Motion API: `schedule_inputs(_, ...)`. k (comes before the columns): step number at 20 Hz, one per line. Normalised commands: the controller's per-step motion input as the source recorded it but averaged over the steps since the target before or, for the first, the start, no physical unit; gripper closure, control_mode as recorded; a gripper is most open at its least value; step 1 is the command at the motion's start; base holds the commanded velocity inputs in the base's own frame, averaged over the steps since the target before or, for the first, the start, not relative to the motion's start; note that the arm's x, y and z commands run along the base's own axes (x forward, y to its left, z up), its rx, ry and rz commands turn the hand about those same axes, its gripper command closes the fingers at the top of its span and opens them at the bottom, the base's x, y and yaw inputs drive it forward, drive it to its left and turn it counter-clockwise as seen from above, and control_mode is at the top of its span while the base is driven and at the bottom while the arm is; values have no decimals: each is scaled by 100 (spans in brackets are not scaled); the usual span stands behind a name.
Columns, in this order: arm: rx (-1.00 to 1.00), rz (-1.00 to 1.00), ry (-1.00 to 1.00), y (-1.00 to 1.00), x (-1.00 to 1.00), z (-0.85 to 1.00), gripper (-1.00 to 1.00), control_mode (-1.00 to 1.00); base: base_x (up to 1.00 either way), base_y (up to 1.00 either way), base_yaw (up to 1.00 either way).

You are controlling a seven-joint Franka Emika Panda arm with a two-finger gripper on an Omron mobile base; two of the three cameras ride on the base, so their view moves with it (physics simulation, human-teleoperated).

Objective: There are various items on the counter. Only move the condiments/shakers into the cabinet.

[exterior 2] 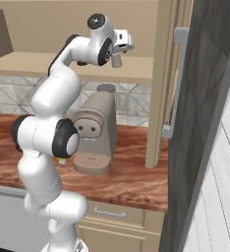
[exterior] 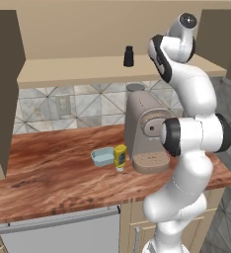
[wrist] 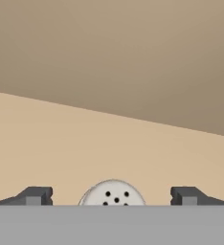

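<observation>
My gripper [wrist: 111, 196] is open over the cabinet's light shelf board [exterior: 68, 69]. Its two fingertips [wrist: 35, 196] stand well apart on either side of the grey-white shaker [wrist: 113, 194], whose round holed top shows between them without touching. In the right base view the gripper [exterior 2: 119, 53] points down at that shaker [exterior 2: 117, 62] on the shelf. The short black shaker [exterior: 129, 56] stands upright on the same shelf, further left. The yellow squeeze bottle [exterior: 120, 156] stands on the reddish-brown counter [exterior: 48, 173], cap down, beside the coffee machine.
A big beige coffee machine [exterior: 146, 131] stands on the counter under the shelf, with a shallow light-blue dish [exterior: 103, 156] left of the bottle. Dark brown cabinet doors hang open at the left [exterior: 4, 89] and right [exterior 2: 205, 98]. A grey drawer front [exterior: 63, 232] sits below the counter.
</observation>
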Motion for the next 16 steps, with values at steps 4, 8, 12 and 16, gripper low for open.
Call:
schedule_inputs(4,0,0,0,0,14,0,-100,-100,0,0,0)
schedule_inputs(8,0,0,0,0,7,0,-100,-100,0,0,0)
schedule_inputs(12,0,0,0,0,6,0,-100,-100,0,0,0)
schedule_inputs(16,0,0,-9,0,-59,0,-100,-100,0,0,0)
